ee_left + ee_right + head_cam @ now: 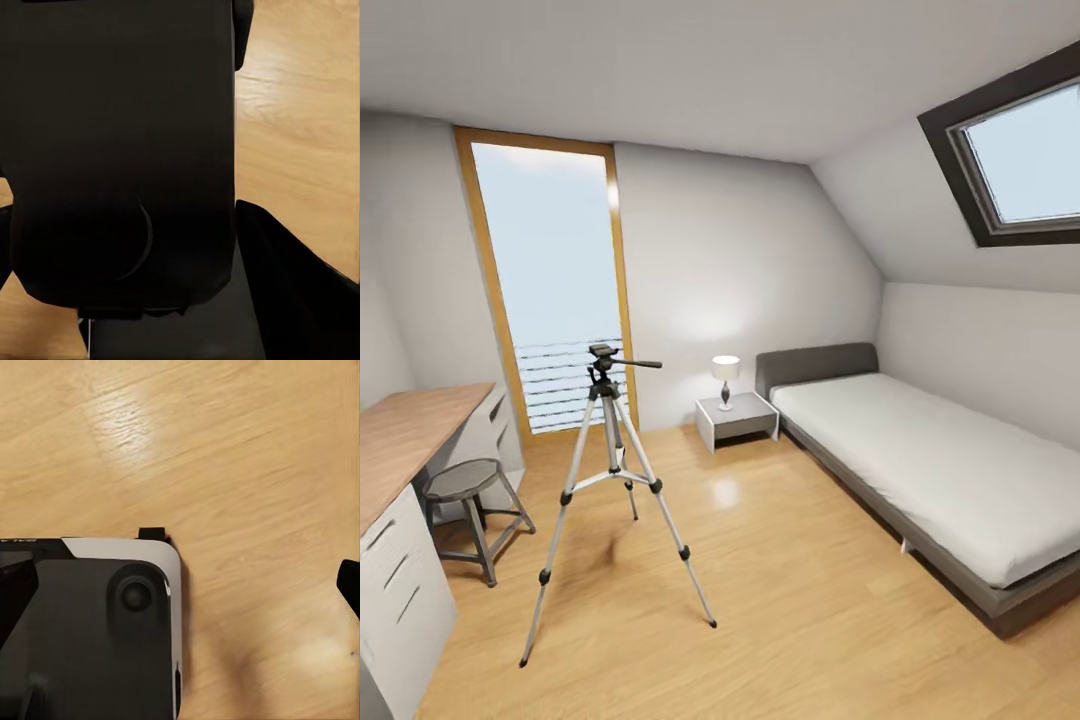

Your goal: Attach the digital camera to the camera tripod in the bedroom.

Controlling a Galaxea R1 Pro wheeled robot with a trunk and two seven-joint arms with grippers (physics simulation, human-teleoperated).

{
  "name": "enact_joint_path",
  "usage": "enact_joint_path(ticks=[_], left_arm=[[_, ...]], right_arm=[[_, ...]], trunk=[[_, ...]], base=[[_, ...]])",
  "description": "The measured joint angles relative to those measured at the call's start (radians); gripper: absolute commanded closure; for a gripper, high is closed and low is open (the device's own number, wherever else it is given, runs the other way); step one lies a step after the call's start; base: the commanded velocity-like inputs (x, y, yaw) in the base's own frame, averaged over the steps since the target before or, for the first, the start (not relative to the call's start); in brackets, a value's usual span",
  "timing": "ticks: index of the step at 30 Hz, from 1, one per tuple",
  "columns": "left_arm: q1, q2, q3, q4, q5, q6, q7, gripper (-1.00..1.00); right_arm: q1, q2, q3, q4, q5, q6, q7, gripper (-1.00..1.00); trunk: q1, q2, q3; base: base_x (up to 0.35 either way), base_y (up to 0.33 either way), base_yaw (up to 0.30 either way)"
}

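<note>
Ahead of me, between the desk (410, 430) and the bed (930, 470), the camera tripod (610, 480) stands upright, its head bare, nearer my left arm. Both wrist views look down at floor (247, 450); I cannot tell how my claws stand.

Attic bedroom: grey bed (920, 460), nightstand lamp (726, 378), desk (410, 430), sloped ceiling with skylight (1020, 150).

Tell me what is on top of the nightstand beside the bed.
A small lamp with a white shade stands on the nightstand. Its lower compartment looks empty.
</note>
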Motion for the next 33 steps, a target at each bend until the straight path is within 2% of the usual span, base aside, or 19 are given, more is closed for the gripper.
enact_joint_path(ticks=[5, 17, 33], left_arm=[[0.0, 0.0, 0.0, 0.0, 0.012, 0.0, 0.0, 1.0], [0.0, 0.0, -0.001, 0.0, 0.012, 0.011, 0.0, 1.0], [0.0, -0.001, -0.001, 0.0, 0.012, 0.013, 0.0, 1.0]], right_arm=[[0.0, 0.0, 0.0, 0.0, 0.0, 0.0, 0.0, -1.0], [0.0, -0.002, 0.0, 0.0, -0.001, 0.0, 0.0, -1.0], [0.0, -0.002, -0.001, -0.001, 0.0, 0.002, 0.001, -1.0]], trunk=[[0.0, 0.0, 0.0], [-0.001, 0.0, 0.0], [-0.001, 0.0, 0.0]], base=[[0.147, 0.0, 0.298], [0.299, 0.0, 0.283], [0.319, -0.012, 0.023]])
